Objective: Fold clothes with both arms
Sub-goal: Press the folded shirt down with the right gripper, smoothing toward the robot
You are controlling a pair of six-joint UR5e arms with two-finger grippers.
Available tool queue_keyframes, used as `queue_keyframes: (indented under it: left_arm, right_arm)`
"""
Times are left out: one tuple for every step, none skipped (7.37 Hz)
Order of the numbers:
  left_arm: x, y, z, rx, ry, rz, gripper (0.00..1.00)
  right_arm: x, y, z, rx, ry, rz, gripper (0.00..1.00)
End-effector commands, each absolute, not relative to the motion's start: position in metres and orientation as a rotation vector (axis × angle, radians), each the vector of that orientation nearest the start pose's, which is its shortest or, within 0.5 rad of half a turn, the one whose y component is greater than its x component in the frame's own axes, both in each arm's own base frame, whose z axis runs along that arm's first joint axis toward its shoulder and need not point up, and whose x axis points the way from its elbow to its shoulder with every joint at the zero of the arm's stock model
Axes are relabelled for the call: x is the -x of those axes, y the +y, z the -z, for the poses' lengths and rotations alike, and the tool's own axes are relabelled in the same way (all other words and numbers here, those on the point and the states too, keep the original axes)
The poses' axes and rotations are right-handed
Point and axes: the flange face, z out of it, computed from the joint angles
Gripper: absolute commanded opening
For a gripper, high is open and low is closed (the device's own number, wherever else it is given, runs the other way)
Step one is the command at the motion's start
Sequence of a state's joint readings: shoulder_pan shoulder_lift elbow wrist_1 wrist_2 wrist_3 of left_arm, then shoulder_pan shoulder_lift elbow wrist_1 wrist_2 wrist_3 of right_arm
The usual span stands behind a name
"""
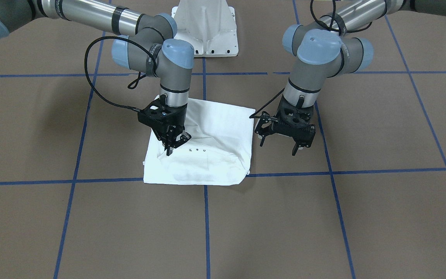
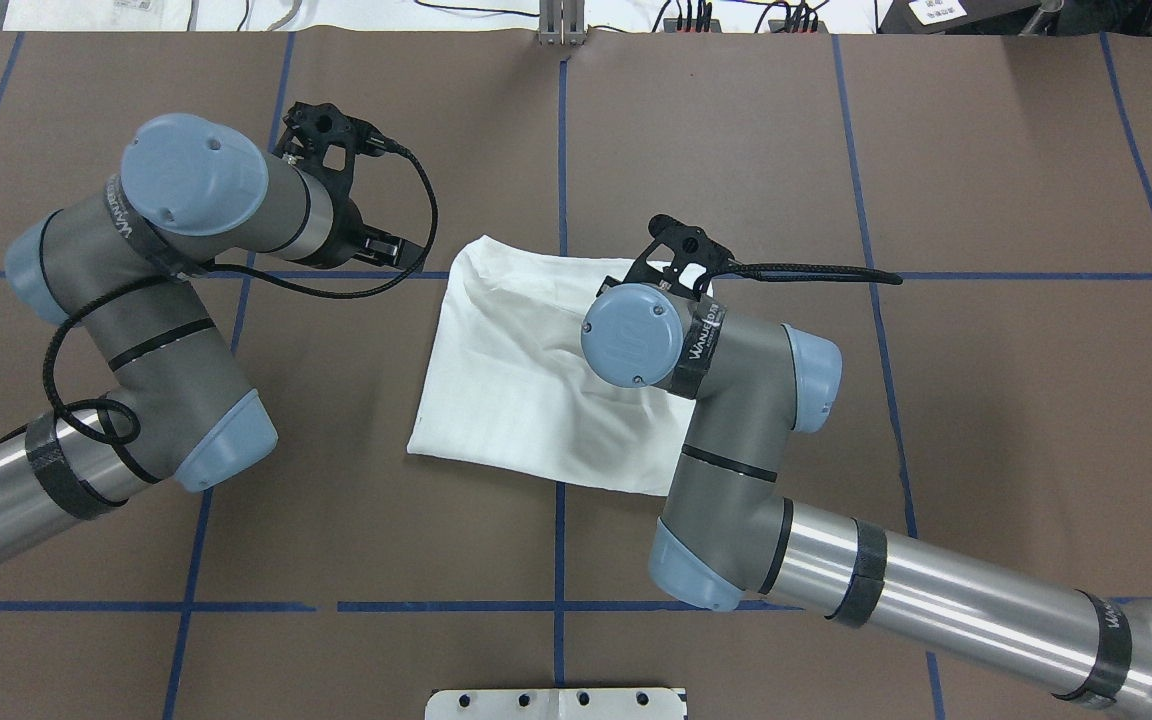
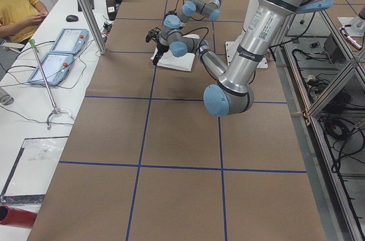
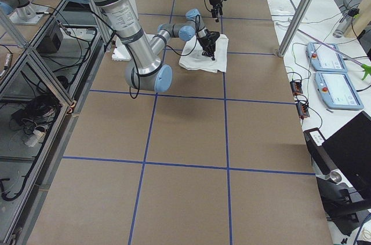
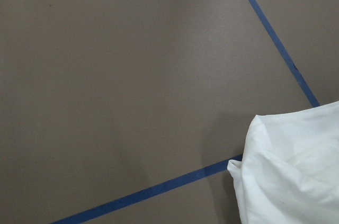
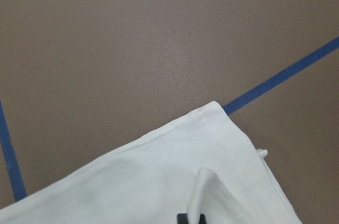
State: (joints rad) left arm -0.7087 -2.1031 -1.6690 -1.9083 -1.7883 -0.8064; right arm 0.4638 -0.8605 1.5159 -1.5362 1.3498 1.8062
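Folded white T-shirt (image 1: 215, 155) lies mid-bench (image 1: 362, 217) across a blue tape line (image 1: 103, 180); its few black printed marks (image 1: 198, 150) are too small to read. The right tool (image 1: 174, 146) pinches its cloth; the left tool (image 1: 278, 149), fingers apart, hangs just beside its edge

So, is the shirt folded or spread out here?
Folded: the shirt lies as a compact, roughly square bundle, no sleeves showing, layered edges at its corner.
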Motion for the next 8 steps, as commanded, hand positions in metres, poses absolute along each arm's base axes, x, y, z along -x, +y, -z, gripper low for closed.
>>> queue_keyframes:
  left_arm:
    - [-0.435, -0.52, -0.274, -0.495, 0.847, -0.154, 1.0]
    - [-0.434, -0.518, -0.279, -0.491, 0.842, -0.156, 1.0]
    - [-0.434, -0.518, -0.278, -0.491, 0.844, -0.155, 1.0]
    - [-0.433, -0.517, -0.28, -0.49, 0.843, -0.155, 1.0]
    - [-0.433, -0.517, -0.28, -0.49, 0.841, -0.156, 1.0]
    - [-0.433, -0.517, -0.284, -0.488, 0.837, -0.159, 1.0]
    - [-0.432, -0.517, -0.285, -0.491, 0.834, -0.164, 1.0]
    - [-0.432, -0.517, -0.285, -0.491, 0.834, -0.164, 1.0]
  right_arm:
    - [0.57, -0.492, -0.28, -0.309, -0.618, -0.779, 0.0]
    - [0.58, -0.502, -0.307, -0.322, -0.556, -0.766, 0.64]
    - [0.584, -0.508, -0.293, -0.379, -0.543, -0.691, 1.0]
    - [0.588, -0.51, -0.269, -0.384, -0.573, -0.678, 1.0]
    - [0.585, -0.516, -0.236, -0.367, -0.617, -0.648, 1.0]
    - [0.586, -0.515, -0.21, -0.329, -0.657, -0.609, 1.0]
    - [0.585, -0.511, -0.199, -0.327, -0.679, -0.574, 1.0]
    - [0.58, -0.503, -0.188, -0.332, -0.699, -0.495, 1.0]
